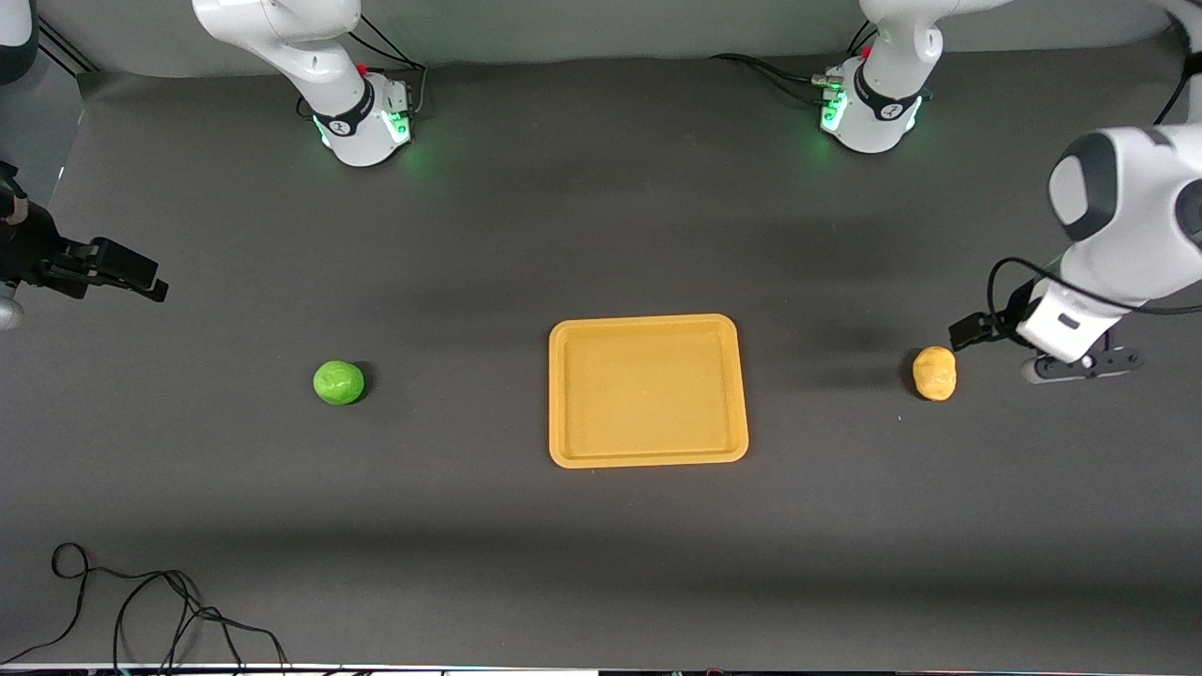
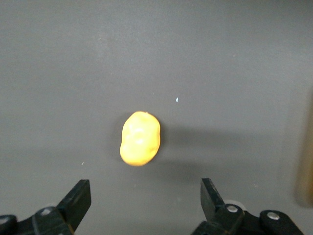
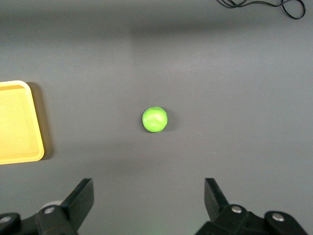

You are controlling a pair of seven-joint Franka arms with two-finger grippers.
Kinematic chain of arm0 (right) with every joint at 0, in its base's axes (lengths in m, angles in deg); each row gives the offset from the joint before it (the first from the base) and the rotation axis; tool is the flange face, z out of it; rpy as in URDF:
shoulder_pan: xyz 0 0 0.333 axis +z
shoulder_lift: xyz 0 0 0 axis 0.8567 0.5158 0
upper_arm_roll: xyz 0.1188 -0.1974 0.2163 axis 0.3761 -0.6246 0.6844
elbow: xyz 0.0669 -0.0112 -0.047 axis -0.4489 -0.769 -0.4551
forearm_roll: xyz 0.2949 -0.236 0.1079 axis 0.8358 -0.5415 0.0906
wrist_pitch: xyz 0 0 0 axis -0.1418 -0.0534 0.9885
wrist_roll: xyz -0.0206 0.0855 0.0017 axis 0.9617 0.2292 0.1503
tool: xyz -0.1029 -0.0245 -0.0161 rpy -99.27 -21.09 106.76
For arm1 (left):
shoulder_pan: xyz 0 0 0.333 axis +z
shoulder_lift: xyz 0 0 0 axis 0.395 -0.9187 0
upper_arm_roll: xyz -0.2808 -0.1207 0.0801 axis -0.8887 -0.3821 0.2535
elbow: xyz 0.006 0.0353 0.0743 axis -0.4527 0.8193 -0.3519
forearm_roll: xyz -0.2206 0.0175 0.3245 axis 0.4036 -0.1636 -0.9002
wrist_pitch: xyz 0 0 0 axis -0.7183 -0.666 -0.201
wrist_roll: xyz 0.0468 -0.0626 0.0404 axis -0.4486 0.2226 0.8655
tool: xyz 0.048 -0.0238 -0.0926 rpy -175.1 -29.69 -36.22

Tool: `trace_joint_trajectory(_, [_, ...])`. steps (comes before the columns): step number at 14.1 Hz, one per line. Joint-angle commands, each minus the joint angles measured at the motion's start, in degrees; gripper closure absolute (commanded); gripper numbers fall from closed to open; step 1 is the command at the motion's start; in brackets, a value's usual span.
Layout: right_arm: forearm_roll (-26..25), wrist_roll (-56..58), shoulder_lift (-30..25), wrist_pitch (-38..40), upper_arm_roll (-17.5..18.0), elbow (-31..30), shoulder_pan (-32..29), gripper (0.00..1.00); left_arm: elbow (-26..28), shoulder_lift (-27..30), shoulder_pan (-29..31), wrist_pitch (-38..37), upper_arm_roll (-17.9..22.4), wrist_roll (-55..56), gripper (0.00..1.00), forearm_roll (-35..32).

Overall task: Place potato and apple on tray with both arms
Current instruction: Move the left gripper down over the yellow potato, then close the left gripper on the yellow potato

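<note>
Dark grey table (image 1: 601,235), apple (image 1: 338,382), tray (image 1: 648,455), potato (image 1: 934,372), cable (image 1: 141,610)

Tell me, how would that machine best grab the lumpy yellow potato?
Probably from straight above, closing across the narrow waist of the lumpy oval yellow-tan potato. It lies flat on the table, nothing crowding it. The open left end effector is nearest.

Left gripper (image 2: 142,205) and right gripper (image 3: 149,205) both hover with fingers spread wide.
</note>
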Motion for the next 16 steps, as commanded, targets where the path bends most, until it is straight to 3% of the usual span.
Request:
trace_joint_trajectory(1, [-1.3,0.4,0.6,0.1,-0.1,1.1,0.6,0.00,0.8,-5.5,-0.1,6.6,0.5,-0.8,0.00,-2.1])
trace_joint_trajectory(3, [-0.6,0.4,0.6,0.6,-0.1,1.0,0.4,0.00,1.1,-9.5,-0.1,10.1,0.6,-0.7,0.00,-6.1])
trace_joint_trajectory(6, [-0.6,0.4,0.6,0.7,-0.2,0.7,0.4,0.00,2.9,-13.5,0.3,15.9,0.8,-0.6,0.00,-6.1])
trace_joint_trajectory(10, [-0.9,0.3,0.5,0.7,-0.1,0.7,0.6,0.00,6.5,-15.5,0.5,22.1,1.1,-0.6,0.00,-6.1])
trace_joint_trajectory(14, [-0.7,-0.1,0.6,0.8,-0.1,0.7,0.7,0.00,6.6,-16.0,0.5,22.6,1.2,-0.5,0.00,-6.1])
trace_joint_trajectory(16, [-0.9,0.3,0.6,0.8,-0.1,0.6,0.6,0.00,6.6,-15.9,0.5,22.4,1.2,-0.4,0.19,-6.1])
